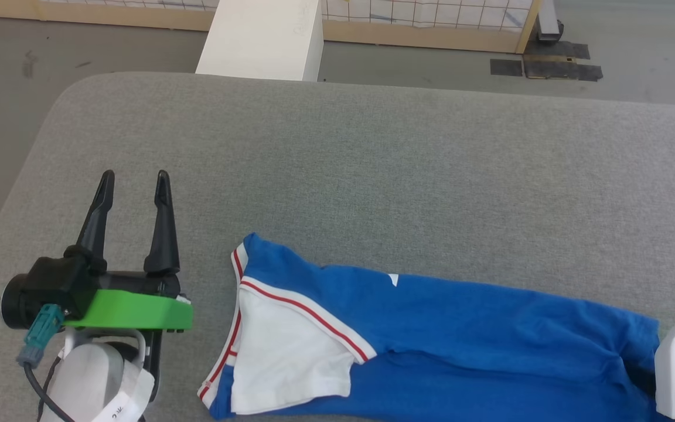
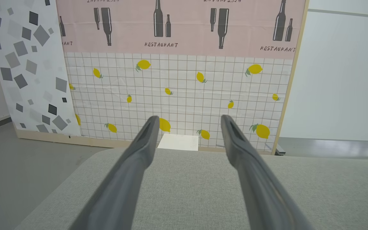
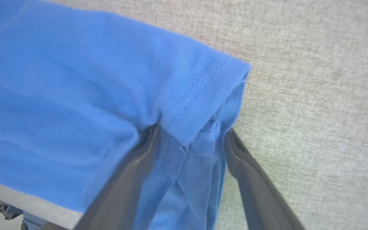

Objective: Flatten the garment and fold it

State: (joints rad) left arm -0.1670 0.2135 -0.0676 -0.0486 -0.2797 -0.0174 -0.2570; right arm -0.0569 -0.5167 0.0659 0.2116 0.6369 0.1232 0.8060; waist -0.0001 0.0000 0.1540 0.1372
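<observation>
Bright blue jersey garment (image 1: 460,316), with white sleeve and red-and-white striped trim: lies as a long, rumpled band along the near edge of the grey cloth-covered tabletop (image 1: 372,164), sleeve end to the left, stitched hem end to the right.

Right tool (image 3: 192,134): at the garment's right end. Two dark fingers stand wide apart, astride the bunched blue hem. Cloth lies between them, one fingertip tucked under a fold. Jaws open.

Left tool (image 1: 135,176): left of the garment's sleeve end, apart from the cloth, over the grey tabletop. Fingers spread, jaws open. Green collar behind the fingers, pale forearm below.

Tabletop: grey weave runs on beyond the garment to a rounded far-left corner.

White block (image 1: 264,38): beyond the garment, standing past the tabletop's far edge.

Patterned screen (image 2: 177,86): farthest from the garment, wood-framed. White grid with yellow lemons, pink band of dark bottles above, grey-squared panel at its left.
</observation>
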